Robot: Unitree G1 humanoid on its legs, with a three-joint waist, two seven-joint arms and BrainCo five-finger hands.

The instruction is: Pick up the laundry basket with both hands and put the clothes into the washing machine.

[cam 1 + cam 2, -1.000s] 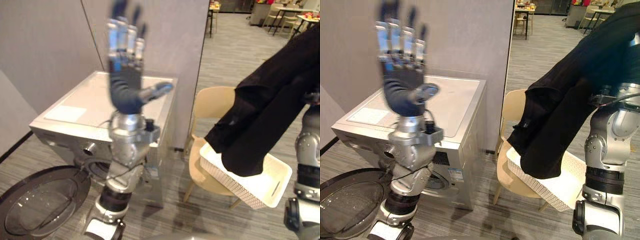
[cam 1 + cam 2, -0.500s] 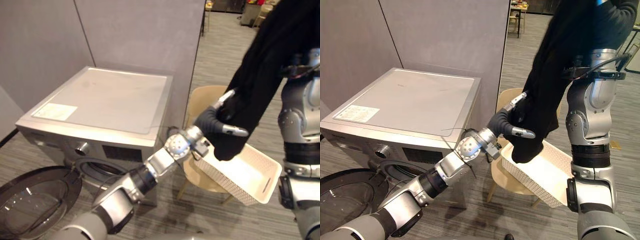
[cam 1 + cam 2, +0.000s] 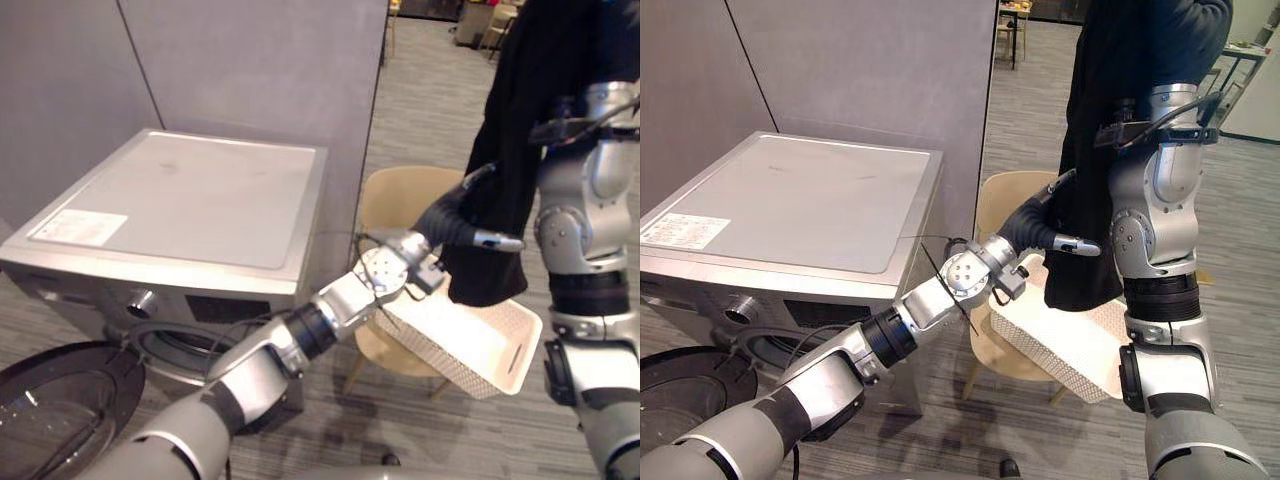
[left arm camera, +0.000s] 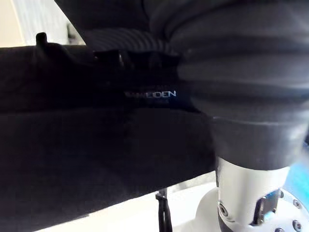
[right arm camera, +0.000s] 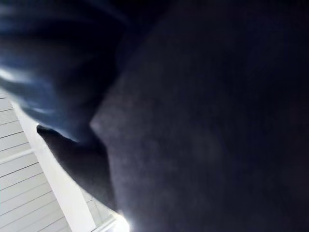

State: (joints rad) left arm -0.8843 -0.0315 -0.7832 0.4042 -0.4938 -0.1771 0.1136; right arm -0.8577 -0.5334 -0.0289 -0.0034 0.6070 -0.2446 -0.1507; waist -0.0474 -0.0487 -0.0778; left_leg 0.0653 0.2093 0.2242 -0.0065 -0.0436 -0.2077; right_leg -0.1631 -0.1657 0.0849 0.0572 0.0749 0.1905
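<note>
A black garment [image 3: 520, 130] hangs down from my raised right arm [image 3: 1155, 190], its lower end just over the white laundry basket [image 3: 520, 345]. The basket sits tilted on a beige chair [image 3: 395, 195]. My right hand is wrapped in the cloth, seen as dark fabric [image 5: 203, 121] in the right wrist view. My left hand [image 3: 450, 218] reaches across to the garment's lower part, one finger straight up along the cloth and the thumb laid out across its front. The left wrist view has black cloth [image 4: 96, 145] close before it. The silver washing machine [image 3: 180, 200] stands to the left.
The washer's round glass door [image 3: 50, 400] hangs open at the lower left. A grey partition wall [image 3: 250, 60] stands behind the machine and chair. Striped grey floor runs to the right, with tables and chairs [image 3: 1015, 15] far back.
My left hand came down from in front of the camera and reached over to the garment. My right arm lifted the garment from a slant into a straight hang above the basket. The camera turned.
</note>
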